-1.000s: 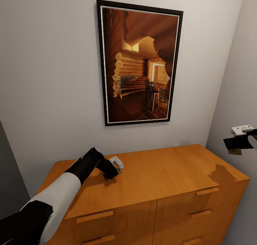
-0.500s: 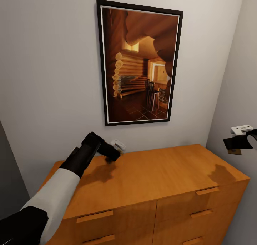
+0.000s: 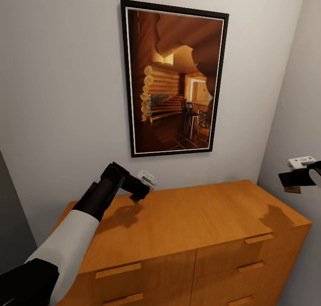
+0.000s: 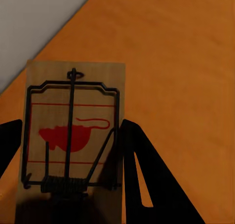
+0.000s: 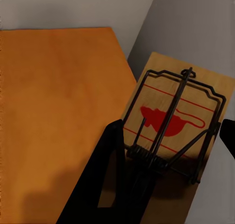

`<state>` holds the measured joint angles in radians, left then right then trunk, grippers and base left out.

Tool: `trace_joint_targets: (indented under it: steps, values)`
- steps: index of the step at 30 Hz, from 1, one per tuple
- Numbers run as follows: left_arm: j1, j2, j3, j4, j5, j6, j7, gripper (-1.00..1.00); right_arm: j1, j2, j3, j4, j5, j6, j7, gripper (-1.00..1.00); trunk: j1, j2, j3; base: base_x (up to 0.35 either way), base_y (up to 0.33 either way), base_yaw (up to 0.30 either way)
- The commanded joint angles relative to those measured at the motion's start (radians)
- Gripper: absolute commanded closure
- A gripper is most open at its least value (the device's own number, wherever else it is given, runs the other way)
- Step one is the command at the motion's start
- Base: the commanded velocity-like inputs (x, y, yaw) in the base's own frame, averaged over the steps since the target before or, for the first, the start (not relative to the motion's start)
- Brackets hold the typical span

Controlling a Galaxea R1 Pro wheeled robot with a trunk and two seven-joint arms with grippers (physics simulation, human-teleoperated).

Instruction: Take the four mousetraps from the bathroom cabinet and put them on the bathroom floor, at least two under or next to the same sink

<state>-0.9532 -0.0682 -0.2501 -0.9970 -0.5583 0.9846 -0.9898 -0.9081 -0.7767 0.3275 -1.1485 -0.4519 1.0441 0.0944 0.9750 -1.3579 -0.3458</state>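
Here the left gripper (image 3: 141,191) hangs above the rear left part of the cabinet (image 3: 191,221) top, close to the grey wall (image 3: 67,96), with its shadow on the wood just below it. Its two dark fingers (image 4: 134,160) are pinched on a mousetrap (image 4: 73,140), one on each long edge of the tan board; the trap carries a red mouse print and a dark wire spring, and it is lifted clear of the wood. In the head view that trap is only a small tan edge at the fingertips. Above and beyond this gripper, a framed picture (image 3: 174,78) of a log cabin interior hangs on the wall. Below, the cabinet front shows drawers with slim handles (image 3: 118,270).

Further right, the right gripper (image 3: 294,183) hovers past the cabinet's right end, near the side wall. Its fingers (image 5: 110,175) clamp a second mousetrap (image 5: 181,121) of the same print, held in the air with the cabinet's corner beneath and to one side of it.
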Motion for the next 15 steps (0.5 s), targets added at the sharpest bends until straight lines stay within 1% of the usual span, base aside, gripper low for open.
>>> trace_joint_targets:
  steps: [1,3,5,11,15]
  values:
    - [-0.001,0.0,0.001,-0.003,-0.013,0.003,-0.012,1.0,-0.002,-0.001,0.003,0.0,0.01,0.003,0.01,1.0,0.0,-0.001,-0.001,-0.049,0.0,0.0]
    - [-0.001,0.0,0.001,-0.006,-0.014,0.005,-0.012,1.0,-0.002,0.0,0.003,0.0,0.01,0.003,0.01,1.0,0.0,-0.001,-0.001,-0.142,0.0,0.0]
    - [-0.001,0.001,0.001,-0.008,-0.014,0.007,-0.012,1.0,-0.002,0.0,0.003,0.0,0.01,0.003,0.01,1.0,0.0,-0.001,-0.001,-0.252,0.0,0.0]
    - [-0.001,0.001,0.0,-0.009,-0.017,0.011,-0.012,1.0,-0.002,0.001,0.004,0.0,0.017,0.003,0.009,1.0,0.0,-0.001,-0.001,-0.318,0.0,0.0]
    - [-0.001,0.001,0.0,-0.009,-0.02,0.035,-0.01,1.0,-0.002,0.007,0.004,-0.001,0.02,0.003,0.007,1.0,0.0,-0.001,-0.001,-0.338,0.0,0.0]
